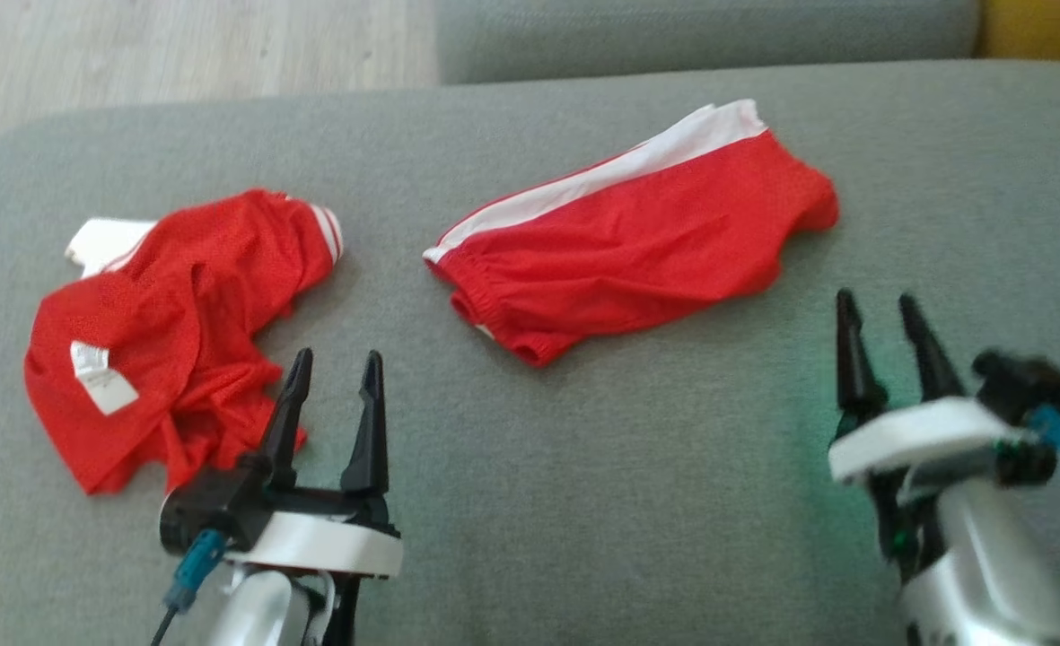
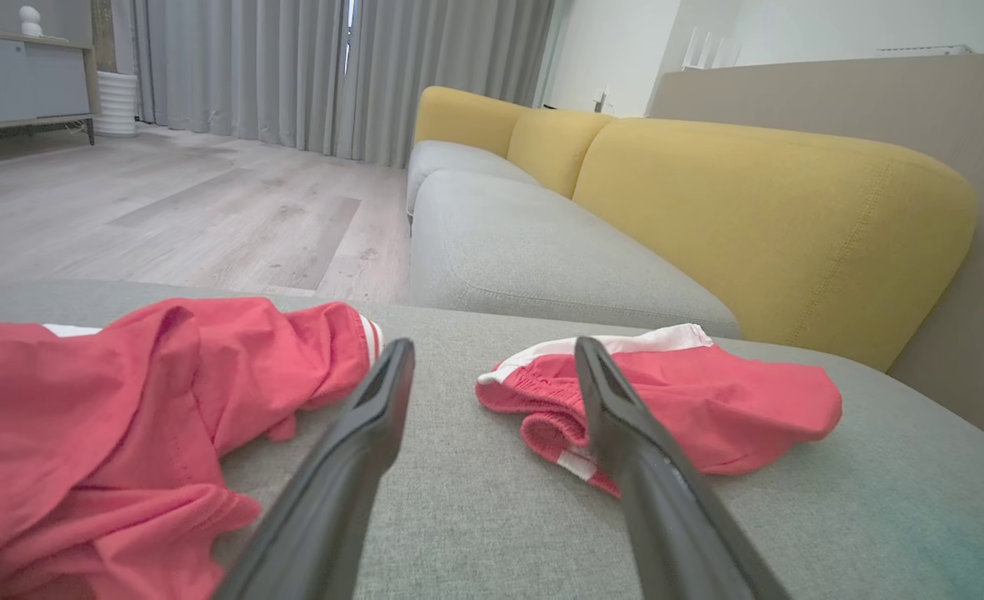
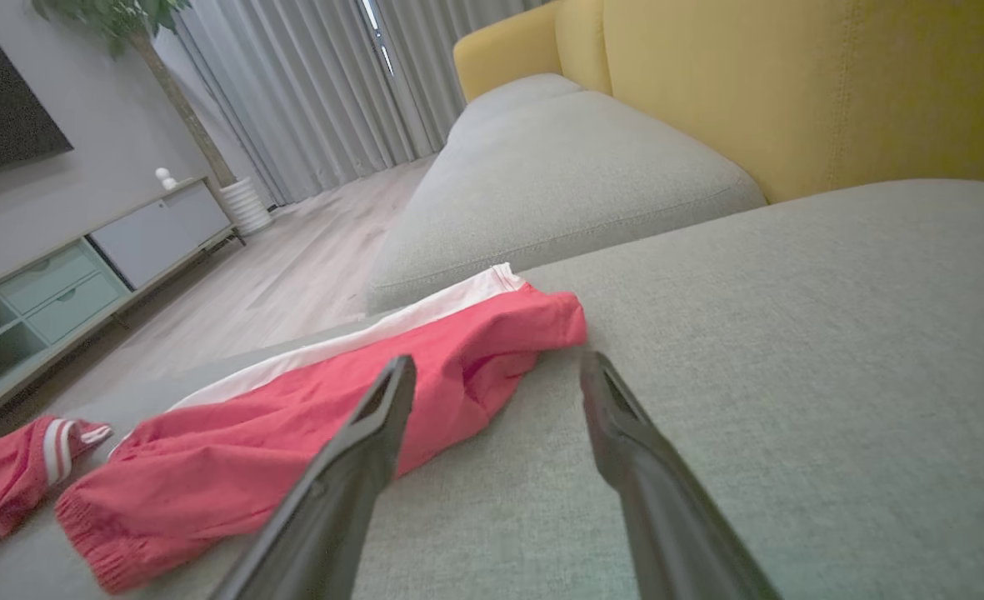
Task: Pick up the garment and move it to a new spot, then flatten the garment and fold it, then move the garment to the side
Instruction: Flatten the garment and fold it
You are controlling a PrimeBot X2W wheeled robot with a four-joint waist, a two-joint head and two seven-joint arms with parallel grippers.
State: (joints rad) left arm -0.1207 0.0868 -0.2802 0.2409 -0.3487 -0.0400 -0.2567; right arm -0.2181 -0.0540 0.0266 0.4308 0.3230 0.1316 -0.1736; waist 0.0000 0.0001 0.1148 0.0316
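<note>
The left tool (image 1: 338,359) and right tool (image 1: 875,301) hover open and empty. The red shorts (image 1: 637,242) lie mid-way across the grey sofa seat (image 1: 583,467), with a crumpled red jersey (image 1: 162,323) beside the left tool. A shallow pinch could catch only one layer and bunch the shorts.

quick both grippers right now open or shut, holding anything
left gripper: open, empty, by the crumpled red shirt
right gripper: open, empty, near the red shorts

Bare grey cushion (image 1: 583,467) lies open in front; a red shirt (image 1: 162,332) crowds the left. Beyond lie red shorts (image 1: 637,242).
</note>
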